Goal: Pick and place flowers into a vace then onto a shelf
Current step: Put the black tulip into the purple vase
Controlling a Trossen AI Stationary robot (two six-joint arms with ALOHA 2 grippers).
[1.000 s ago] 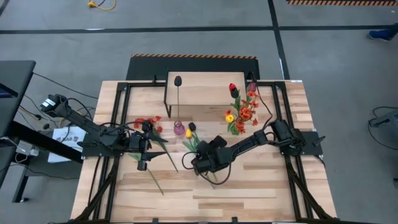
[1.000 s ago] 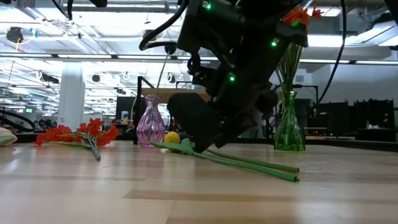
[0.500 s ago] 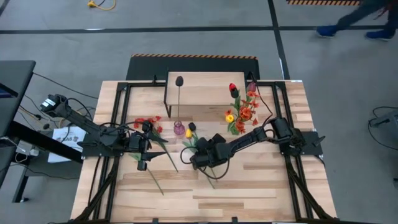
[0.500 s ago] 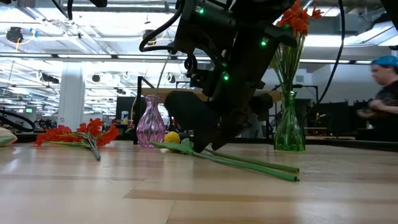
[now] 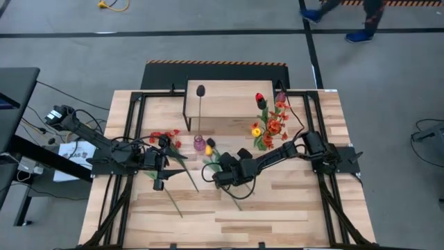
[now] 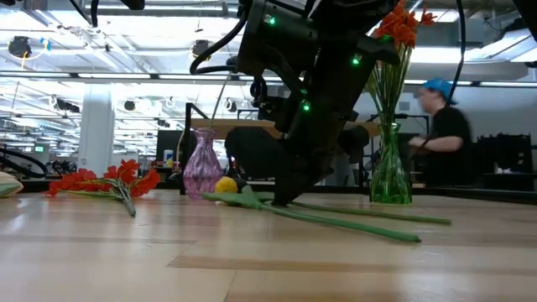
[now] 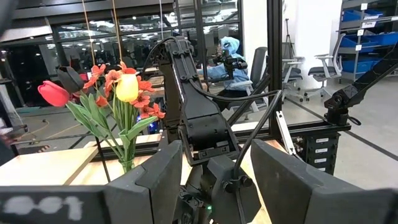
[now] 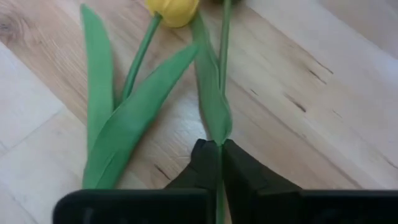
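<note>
In the right wrist view the right gripper [image 8: 221, 163] sits at the bottom centre of the frame with its two fingers pinched together on a thin green stem [image 8: 224, 56], low on the tabletop [image 8: 323, 68]. That stem runs straight up the frame away from the jaws, so its long axis lies in line with the fingers' reach, not across it; its head is cut off at the top edge. Just left of it lies a yellow tulip [image 8: 173, 9] with broad leaves, its own stem angling down to the lower left and outside the grip. Any lift will probably have to come up cleanly enough not to drag that neighbour along. In the high view the same gripper [image 5: 220, 176] is at the centre of the frame, clearly nearer these stems than the left gripper [image 5: 159, 182], which hovers at centre left with its jaws standing wide over a long stem lying on the wood. Farther up the frame stands a small pink vase [image 5: 200, 144], then a green glass vase [image 6: 391, 164] already holding flowers, and beyond them the shelf [image 5: 229, 97] at upper centre. A person [image 6: 440, 134] shows at right in the low view.
</note>
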